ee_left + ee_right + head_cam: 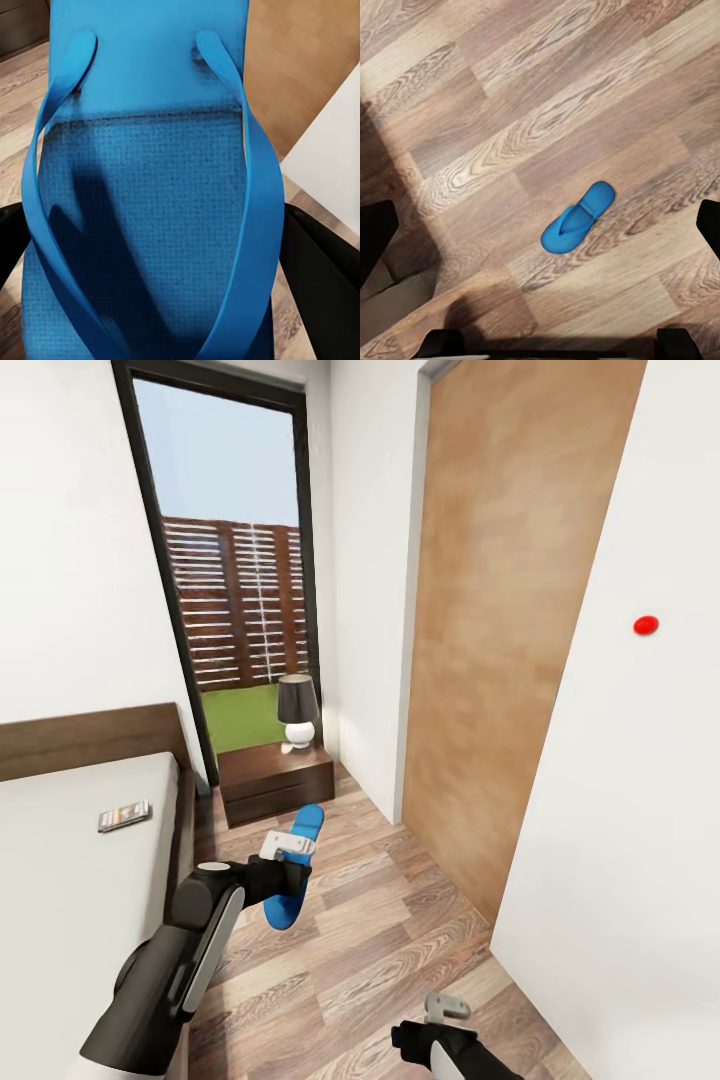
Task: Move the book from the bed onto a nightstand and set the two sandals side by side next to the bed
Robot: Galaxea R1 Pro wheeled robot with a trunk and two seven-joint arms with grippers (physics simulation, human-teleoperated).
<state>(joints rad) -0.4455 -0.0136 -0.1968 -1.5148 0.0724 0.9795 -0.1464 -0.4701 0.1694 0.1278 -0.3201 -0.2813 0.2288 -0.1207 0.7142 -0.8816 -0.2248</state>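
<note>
In the head view, a blue sandal (296, 868) is held above the wood floor (400, 950) by the left gripper (288, 860), beside the bed (70, 880). The book (125, 816) is seen lying on the bed, and a lamp (297, 710) on the nightstand (275, 775). In the left wrist view, the sandal (150, 187) is clamped between the black fingers (322, 292). In the right wrist view, the other sandal (577, 217) is seen flat on the floor, with the right gripper (540, 240) spread wide above it.
</note>
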